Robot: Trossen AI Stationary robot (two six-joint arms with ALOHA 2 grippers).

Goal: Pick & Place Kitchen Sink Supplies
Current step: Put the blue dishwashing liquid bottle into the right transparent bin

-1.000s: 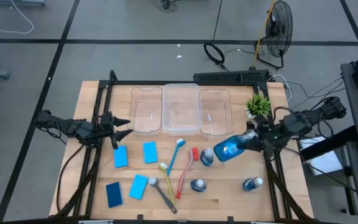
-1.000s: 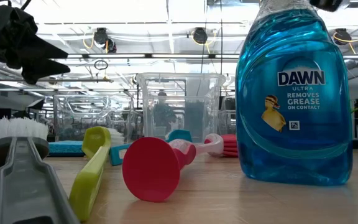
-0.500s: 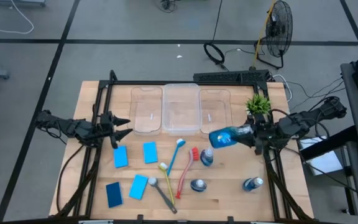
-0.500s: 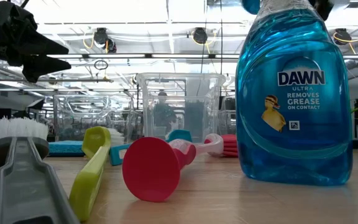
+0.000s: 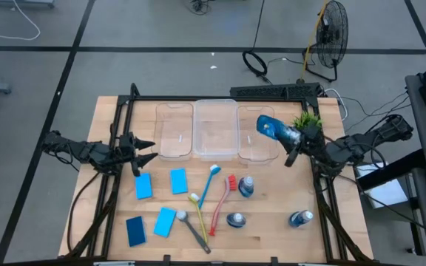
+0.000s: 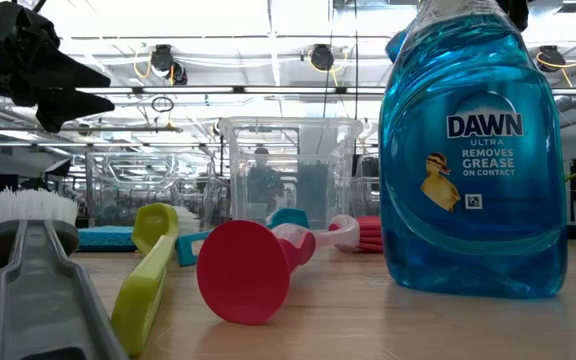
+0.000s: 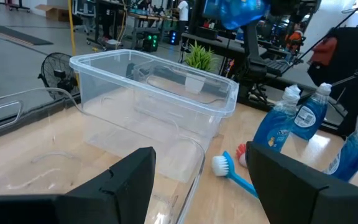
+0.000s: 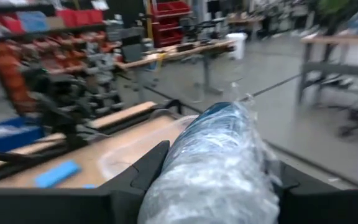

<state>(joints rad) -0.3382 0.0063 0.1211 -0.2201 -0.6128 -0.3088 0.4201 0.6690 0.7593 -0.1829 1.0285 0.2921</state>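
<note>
Nearest the table's front edge, three bottles stand upright among the brushes and sponges, all short of the clear bins (image 5: 214, 130). The right gripper (image 5: 293, 139) clamps a fourth bottle (image 5: 272, 128) by its neck over the right-hand bin, lying roughly level, base aimed away from the gripper. The left gripper (image 5: 148, 151) hangs beside the left-hand bin, fingers spread, holding nothing.
</note>
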